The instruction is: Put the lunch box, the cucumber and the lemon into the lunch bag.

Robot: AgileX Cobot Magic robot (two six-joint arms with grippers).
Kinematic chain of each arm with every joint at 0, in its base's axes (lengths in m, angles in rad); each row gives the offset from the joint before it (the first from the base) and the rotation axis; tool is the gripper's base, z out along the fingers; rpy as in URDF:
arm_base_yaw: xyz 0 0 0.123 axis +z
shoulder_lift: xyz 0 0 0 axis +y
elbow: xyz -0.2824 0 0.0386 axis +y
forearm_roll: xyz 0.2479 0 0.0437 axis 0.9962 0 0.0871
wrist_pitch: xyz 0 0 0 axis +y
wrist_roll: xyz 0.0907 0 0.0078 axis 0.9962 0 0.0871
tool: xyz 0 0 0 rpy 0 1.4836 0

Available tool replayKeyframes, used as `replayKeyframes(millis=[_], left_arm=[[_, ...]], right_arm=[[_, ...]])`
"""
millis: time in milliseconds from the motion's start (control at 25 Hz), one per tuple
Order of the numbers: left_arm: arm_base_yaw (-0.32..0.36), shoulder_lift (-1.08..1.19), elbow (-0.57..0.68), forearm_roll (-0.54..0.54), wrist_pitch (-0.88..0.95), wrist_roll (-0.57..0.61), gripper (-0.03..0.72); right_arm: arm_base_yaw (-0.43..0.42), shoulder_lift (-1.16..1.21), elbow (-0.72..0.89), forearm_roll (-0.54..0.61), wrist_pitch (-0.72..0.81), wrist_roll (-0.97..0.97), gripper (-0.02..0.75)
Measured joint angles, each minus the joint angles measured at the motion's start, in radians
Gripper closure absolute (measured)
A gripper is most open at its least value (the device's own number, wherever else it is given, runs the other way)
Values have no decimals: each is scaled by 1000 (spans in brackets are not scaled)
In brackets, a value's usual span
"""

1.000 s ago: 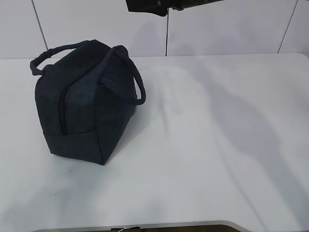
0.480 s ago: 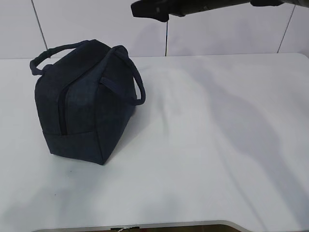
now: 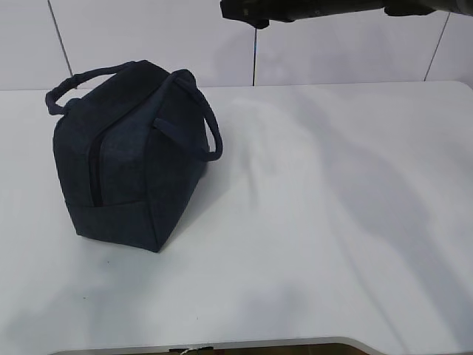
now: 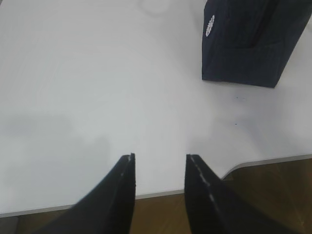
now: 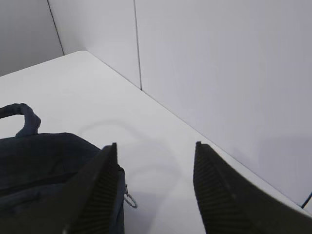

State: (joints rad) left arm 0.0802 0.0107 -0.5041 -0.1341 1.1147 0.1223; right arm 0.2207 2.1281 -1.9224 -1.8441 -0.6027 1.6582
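The dark navy lunch bag (image 3: pixel 129 159) stands on the left of the white table (image 3: pixel 318 222), its two loop handles up and its side zipper (image 3: pixel 94 170) facing the camera. The lunch box, the cucumber and the lemon are out of view. My right gripper (image 5: pixel 156 145) hangs high above the table behind the bag, open and empty; the bag (image 5: pixel 44 170) and its metal ring pull (image 5: pixel 130 200) lie below its left finger. My left gripper (image 4: pixel 158 157) is open and empty over the table's front edge, well short of the bag (image 4: pixel 248 44) with its round white logo (image 4: pixel 209 25).
Grey wall panels (image 3: pixel 148 37) rise directly behind the table. My right arm (image 3: pixel 332 7) crosses the top of the exterior view. The table's front edge with a rounded corner (image 4: pixel 234 168) lies under my left gripper, with brown floor beyond it.
My right arm has drawn back to the right along the top of the exterior view. The bag has not moved.
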Motion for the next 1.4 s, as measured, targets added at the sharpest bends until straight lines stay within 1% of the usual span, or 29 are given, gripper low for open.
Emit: replayKeyframes(millis=[120, 320, 440, 640, 920, 1160, 1400], left_arm=[[0, 0, 0, 0, 0, 0, 446], [0, 0, 0, 0, 0, 0, 446], [0, 0, 0, 0, 0, 0, 446], [0, 0, 0, 0, 0, 0, 446], [0, 0, 0, 0, 0, 0, 446], [0, 0, 0, 0, 0, 0, 446], [0, 0, 0, 0, 0, 0, 446]], right_arm=[[0, -11, 19, 0, 36, 0, 331], [0, -45, 120, 0, 114, 0, 331], [0, -82, 178, 0, 120, -15, 331], [3, -166, 276, 0, 122, -93, 331], [17, -313, 459, 14, 193, -107, 331], [32, -427, 599, 82, 233, -194, 331], [49, -523, 698, 218, 253, -326, 331]])
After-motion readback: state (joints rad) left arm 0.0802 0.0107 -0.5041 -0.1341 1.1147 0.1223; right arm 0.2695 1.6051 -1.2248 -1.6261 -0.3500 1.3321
